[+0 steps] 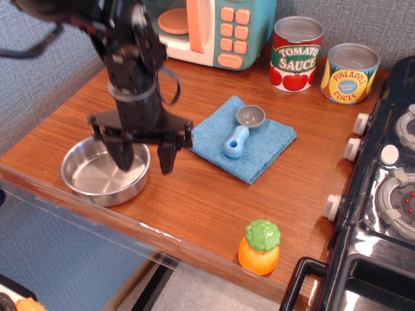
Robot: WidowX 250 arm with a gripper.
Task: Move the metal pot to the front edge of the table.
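Metal pot (104,176) is sitting flat on the table (194,201), close to the front edge near the front-left corner. Gripper (144,157) is hanging over the pot's right rim, jaws spread wide, one finger inside the pot, one outside, gripping nothing.
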